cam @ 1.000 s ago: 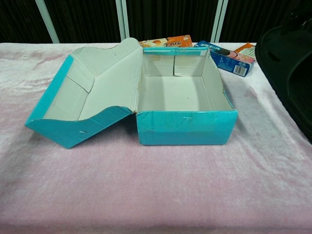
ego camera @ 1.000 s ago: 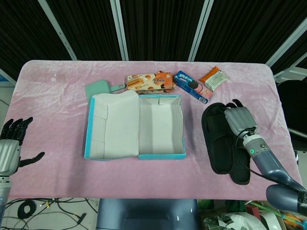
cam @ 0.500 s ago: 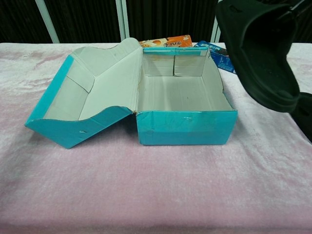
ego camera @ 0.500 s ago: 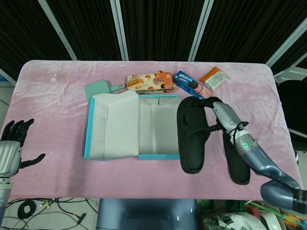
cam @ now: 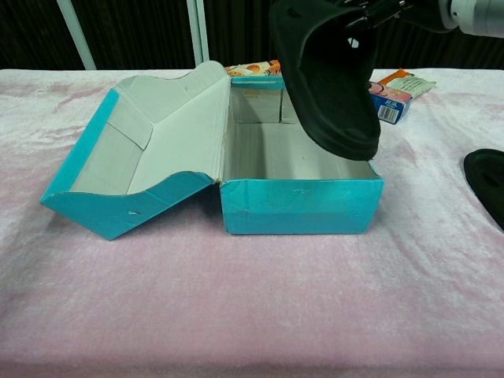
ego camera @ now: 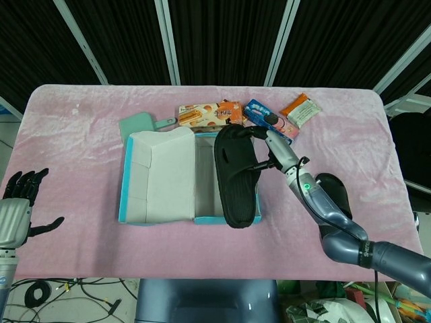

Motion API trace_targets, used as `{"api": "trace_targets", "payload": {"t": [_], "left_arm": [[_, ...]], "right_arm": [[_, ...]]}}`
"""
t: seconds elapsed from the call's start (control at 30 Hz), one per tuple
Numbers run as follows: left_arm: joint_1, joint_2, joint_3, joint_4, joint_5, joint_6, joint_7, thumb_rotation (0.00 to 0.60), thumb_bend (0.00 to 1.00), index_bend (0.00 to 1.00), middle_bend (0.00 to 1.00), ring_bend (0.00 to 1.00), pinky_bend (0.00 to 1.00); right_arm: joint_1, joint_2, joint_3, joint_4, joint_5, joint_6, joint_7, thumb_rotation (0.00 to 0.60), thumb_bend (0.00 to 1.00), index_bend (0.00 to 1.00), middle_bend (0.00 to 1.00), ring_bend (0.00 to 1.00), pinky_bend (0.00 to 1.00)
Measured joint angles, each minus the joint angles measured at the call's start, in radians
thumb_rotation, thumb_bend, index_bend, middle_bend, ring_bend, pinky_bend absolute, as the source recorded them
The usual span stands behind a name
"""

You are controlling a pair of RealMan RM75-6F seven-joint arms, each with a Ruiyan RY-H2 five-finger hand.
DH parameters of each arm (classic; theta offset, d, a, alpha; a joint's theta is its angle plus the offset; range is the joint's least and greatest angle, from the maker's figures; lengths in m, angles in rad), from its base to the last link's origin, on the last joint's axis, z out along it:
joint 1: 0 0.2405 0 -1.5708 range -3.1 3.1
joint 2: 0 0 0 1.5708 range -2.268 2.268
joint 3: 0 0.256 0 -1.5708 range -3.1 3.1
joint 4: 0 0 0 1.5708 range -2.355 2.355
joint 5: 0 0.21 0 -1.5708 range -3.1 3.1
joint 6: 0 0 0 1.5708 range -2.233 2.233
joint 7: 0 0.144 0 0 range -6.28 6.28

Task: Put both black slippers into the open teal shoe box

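My right hand (ego camera: 272,149) grips one black slipper (ego camera: 236,176) by its strap and holds it in the air over the open teal shoe box (ego camera: 205,218). In the chest view that slipper (cam: 331,79) hangs tilted above the box's (cam: 299,206) right half, heel end lowest. The second black slipper (ego camera: 335,193) lies on the pink cloth to the right of the box, partly hidden behind my right forearm; its edge (cam: 488,183) shows at the chest view's right border. My left hand (ego camera: 17,205) hovers open off the table's front left corner.
The box lid (ego camera: 153,176) lies folded open to the left. Behind the box lie a teal hand mirror (ego camera: 138,124), an orange snack box (ego camera: 210,114), a blue biscuit pack (ego camera: 269,121) and an orange packet (ego camera: 301,109). A pink cloth (ego camera: 74,148) covers the table.
My right hand lifted one slipper off the cloth and carried it left, from beside the box to above its inside. The other slipper stayed on the cloth. The left hand barely moved.
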Motion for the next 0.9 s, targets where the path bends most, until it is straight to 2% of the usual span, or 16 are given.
{"api": "trace_targets", "payload": {"t": [0.47, 0.9], "left_arm": [[-0.001, 0.005, -0.001, -0.005, -0.017, -0.013, 0.004, 0.600, 0.00, 0.01, 0.13, 0.07, 0.00], [0.022, 0.012, 0.008, -0.001, -0.026, 0.004, -0.010, 0.600, 0.00, 0.01, 0.13, 0.07, 0.00]], "right_arm": [[0.060, -0.216, 0.019, 0.209, 0.066, 0.107, -0.121, 0.600, 0.06, 0.37, 0.40, 0.14, 0.08], [0.088, -0.346, 0.012, 0.350, 0.027, 0.177, -0.152, 0.600, 0.05, 0.40, 0.41, 0.15, 0.08]]}}
